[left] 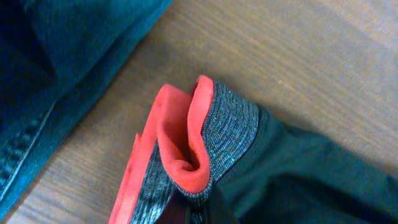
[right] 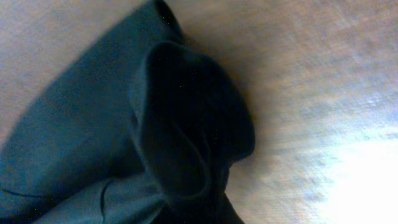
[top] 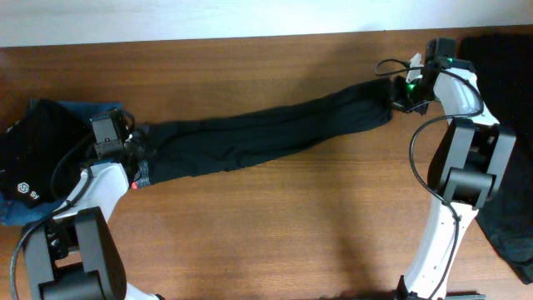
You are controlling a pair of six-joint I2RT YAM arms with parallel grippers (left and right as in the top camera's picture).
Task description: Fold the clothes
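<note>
Long black trousers (top: 266,133) lie stretched across the table from left to right. My left gripper (top: 133,162) is shut on their red-orange and grey waistband (left: 186,149) at the left end. My right gripper (top: 401,98) is shut on the leg end (right: 186,137) at the right, which bunches up in the right wrist view. Blue denim jeans (top: 83,112) lie at the far left under a black garment (top: 37,154), and the denim also shows in the left wrist view (left: 56,68).
Another dark garment (top: 508,167) lies along the right edge behind my right arm. Bare wooden table (top: 275,233) shows in front of the trousers.
</note>
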